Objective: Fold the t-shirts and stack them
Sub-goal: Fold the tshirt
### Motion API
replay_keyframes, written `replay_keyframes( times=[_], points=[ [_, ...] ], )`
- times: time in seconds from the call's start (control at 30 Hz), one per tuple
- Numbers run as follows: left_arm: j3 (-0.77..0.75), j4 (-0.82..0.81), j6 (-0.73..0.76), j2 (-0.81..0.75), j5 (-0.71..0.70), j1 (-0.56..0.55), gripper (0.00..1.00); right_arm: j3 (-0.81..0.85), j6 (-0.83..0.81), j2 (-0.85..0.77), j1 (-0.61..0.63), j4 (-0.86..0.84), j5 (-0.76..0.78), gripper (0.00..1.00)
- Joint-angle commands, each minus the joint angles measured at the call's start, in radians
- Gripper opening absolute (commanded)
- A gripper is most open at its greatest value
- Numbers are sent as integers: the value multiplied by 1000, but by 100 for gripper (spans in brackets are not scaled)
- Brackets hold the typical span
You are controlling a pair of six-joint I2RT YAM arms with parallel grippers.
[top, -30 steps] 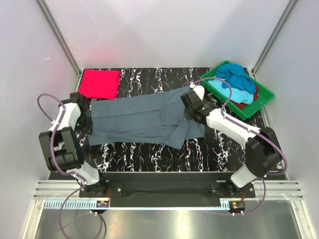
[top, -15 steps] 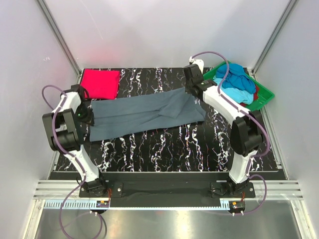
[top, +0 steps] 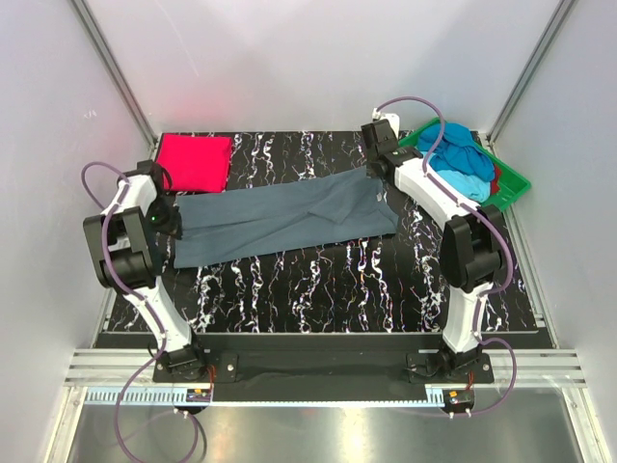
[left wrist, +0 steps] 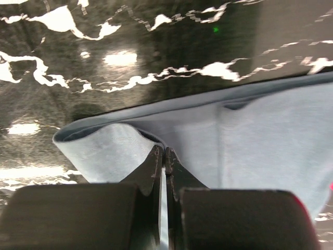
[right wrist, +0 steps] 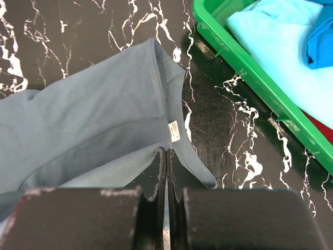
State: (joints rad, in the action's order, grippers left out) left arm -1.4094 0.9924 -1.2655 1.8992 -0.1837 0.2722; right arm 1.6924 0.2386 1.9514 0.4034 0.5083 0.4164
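Observation:
A slate grey-blue t-shirt (top: 289, 214) lies stretched as a long folded band across the black marbled table. My left gripper (top: 166, 220) is shut on its left end, with cloth pinched at the jaw tips (left wrist: 165, 152). My right gripper (top: 378, 172) is shut on its far right corner, near the collar label (right wrist: 166, 152). A folded bright red-pink t-shirt (top: 193, 161) lies at the far left corner. The dark blue t-shirt (top: 453, 145), the turquoise t-shirt (top: 469, 183) and the red t-shirt (top: 494, 185) lie crumpled in the tray.
The green plastic tray (top: 513, 183) stands at the far right, its rim (right wrist: 244, 73) just right of my right gripper. White walls close in the table on three sides. The arm bases stand at the near edge.
My right gripper carried the shirt's near edge back to the far right, folding it into a narrower band. My left gripper moved slightly back with its end.

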Motion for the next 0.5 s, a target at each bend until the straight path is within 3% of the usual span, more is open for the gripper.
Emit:
replay_keyframes(
  times=[0.0, 0.47],
  points=[
    [-49, -14, -17, -2, -30, 4, 0, 55, -15, 10, -9, -8, -2, 0],
    [-125, -18, 9, 96, -31, -5, 0, 93, 2, 66, -17, -14, -24, 0]
  ],
)
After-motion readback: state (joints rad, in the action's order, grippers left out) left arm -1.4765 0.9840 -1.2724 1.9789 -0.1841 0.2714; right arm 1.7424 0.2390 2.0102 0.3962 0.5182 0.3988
